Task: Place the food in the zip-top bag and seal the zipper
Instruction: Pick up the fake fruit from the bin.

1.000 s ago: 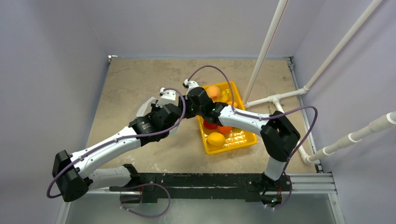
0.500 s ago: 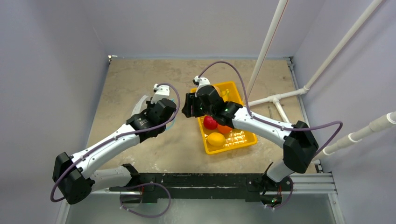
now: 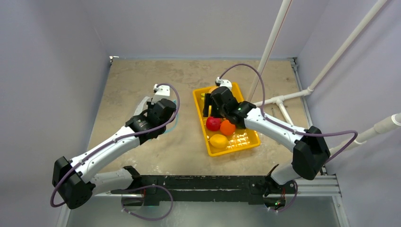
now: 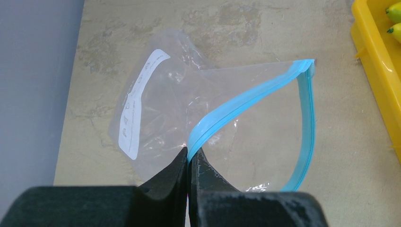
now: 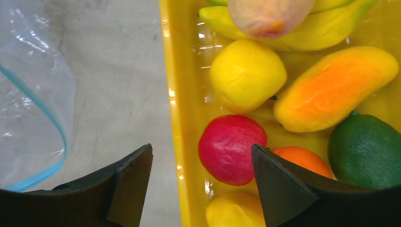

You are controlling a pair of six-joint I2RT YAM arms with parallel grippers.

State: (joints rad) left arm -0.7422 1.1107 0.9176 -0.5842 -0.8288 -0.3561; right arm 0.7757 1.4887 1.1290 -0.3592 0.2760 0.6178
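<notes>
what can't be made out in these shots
Top view: zip-top bag mostly hidden under the left arm; far half of the yellow tray covered by the right arm.
Right wrist: green fruit cut off by the right edge.
Left wrist: bag label print too small to read.

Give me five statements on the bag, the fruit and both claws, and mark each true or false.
1. The left claw pinches the bag by its zipper. True.
2. The bag is sealed. False: its mouth gapes open.
3. The red fruit lies in the tray. True.
4. The right claw grips the red fruit. False: it hangs open above it, holding nothing.
5. Fruit is in the bag. False: the bag is empty.
</notes>
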